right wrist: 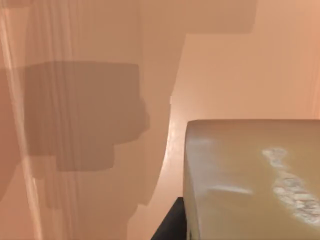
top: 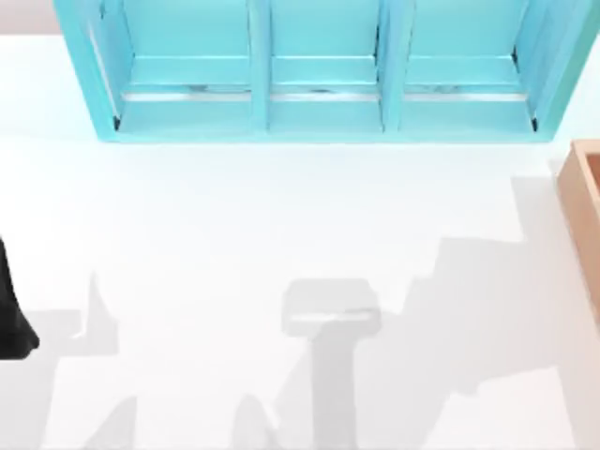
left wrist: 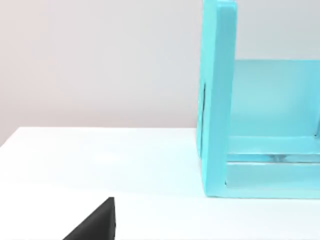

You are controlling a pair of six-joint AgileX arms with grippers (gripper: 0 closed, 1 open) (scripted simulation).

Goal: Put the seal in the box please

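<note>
We carry the seal (right wrist: 250,175), a small, stiff, light block best pinched across its flat sides, over the box's (top: 586,216) orange-tan inside at the table's right, finger state unclear.

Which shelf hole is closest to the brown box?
The compartment at the top view's right end of the turquoise shelf. It lies nearest the box at the table's right edge; the other two lie farther left.

Left wrist view: shelf end on table.
A turquoise shelf (left wrist: 218,100) stands upright on the white table (left wrist: 100,160); a dark gripper finger (left wrist: 97,222) shows near the table's front.
</note>
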